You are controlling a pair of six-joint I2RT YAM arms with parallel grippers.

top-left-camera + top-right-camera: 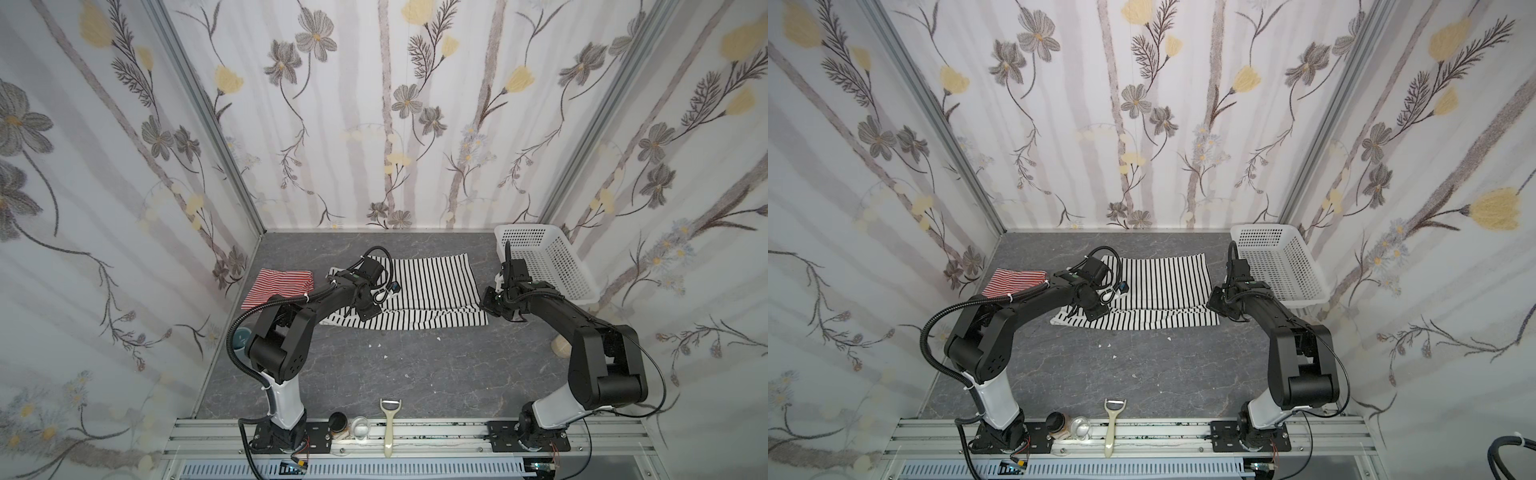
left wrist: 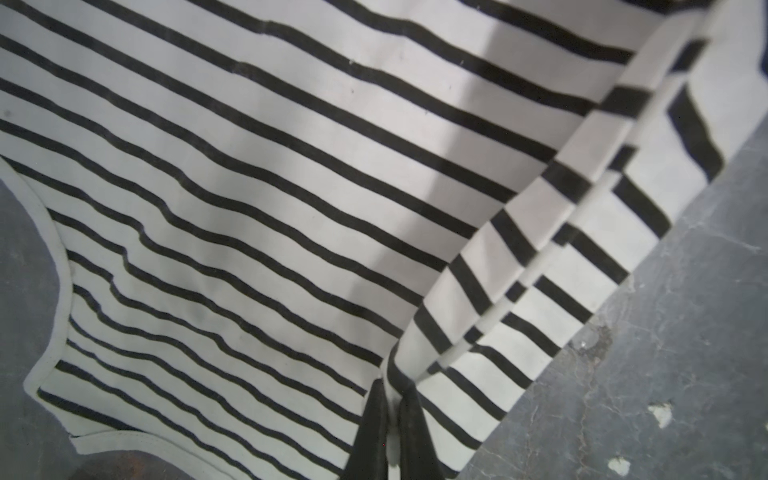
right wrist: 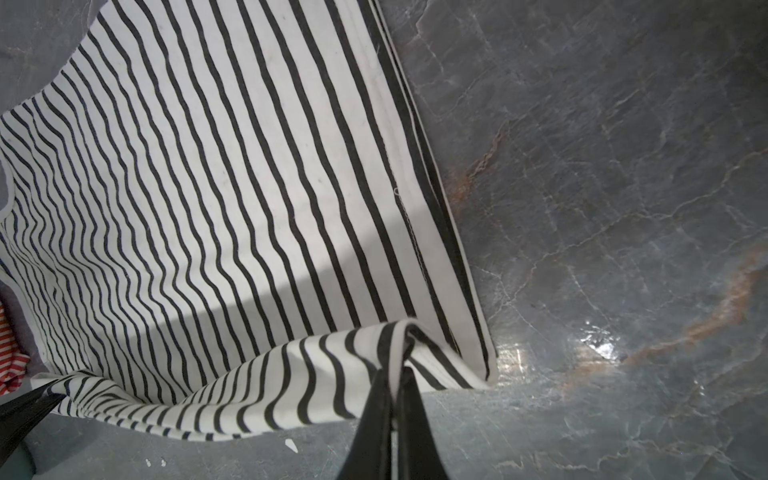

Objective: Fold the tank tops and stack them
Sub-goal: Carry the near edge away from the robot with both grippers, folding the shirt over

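Note:
The black-striped white tank top (image 1: 432,286) (image 1: 1163,286) lies across the middle of the grey table, with its near edge lifted in a fold. My left gripper (image 1: 368,316) (image 2: 392,399) is shut on the near left part of that edge. My right gripper (image 1: 487,309) (image 3: 392,374) is shut on the top's near right corner (image 3: 409,332), bunching the cloth. The red-and-white tank top (image 1: 278,286) (image 1: 1013,280) lies folded at the back left, partly behind my left arm. A sliver of the red-and-white top (image 3: 8,353) shows in the right wrist view.
A white perforated basket (image 1: 544,266) stands at the back right, close to my right arm. On the front rail lie a peeler (image 1: 390,424), a dark-lidded jar (image 1: 338,424) and a small glass (image 1: 360,428). White crumbs (image 1: 386,356) dot the table.

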